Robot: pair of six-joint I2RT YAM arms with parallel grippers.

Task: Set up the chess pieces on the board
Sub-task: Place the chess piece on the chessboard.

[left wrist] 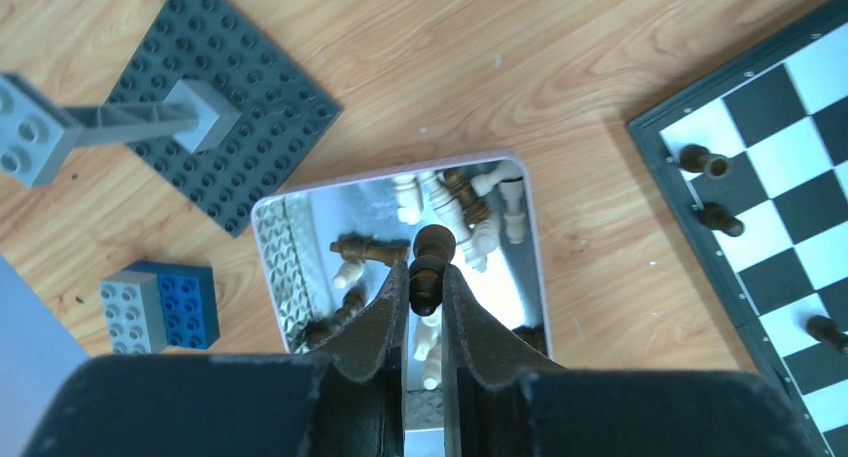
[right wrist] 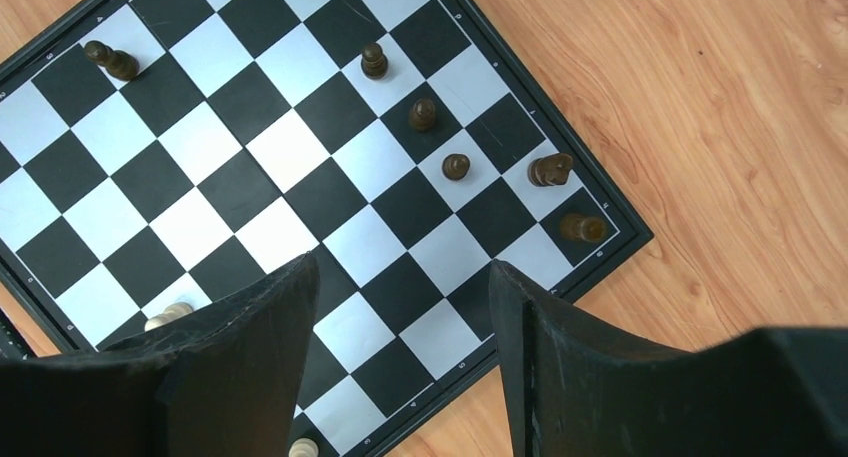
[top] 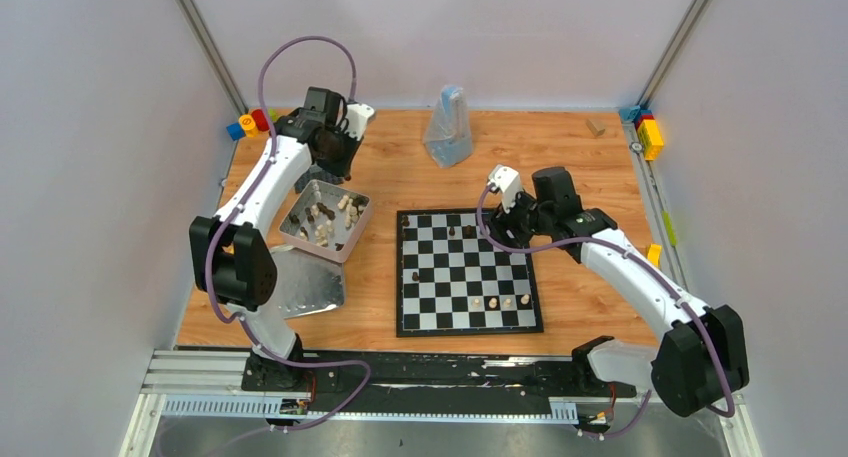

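The silver lid [top: 305, 282] lies flat nearest the arms' bases, at 8 o'clock from the board [top: 468, 317]. The board sits mid-table, a little toward 3 o'clock. A few cream pieces [top: 507, 302] stand in its near rows toward 5 o'clock, and one dark piece stands by its 9 o'clock edge.

The open silver tin [top: 297, 207] rests at 10 o'clock from the board, with a heap of cream and dark chess pieces [left wrist: 470, 207] lying in it. The left gripper [left wrist: 427, 282] hangs above the tin, clenched on a dark chess piece [left wrist: 433, 243] whose round head sticks out past the fingertips.

The right gripper [right wrist: 400, 267] hovers over the board's 1 o'clock corner, released, its fingers spread wide with nothing between them. Several dark pieces [right wrist: 423, 114] stand or lean on the squares beneath it.

A dark grey studded plate [left wrist: 240, 87] lies beyond the tin at 11 o'clock, with a blue and grey brick [left wrist: 165, 305] near it. A clear plastic bag [top: 447, 127] stands at the table's 12 o'clock edge.
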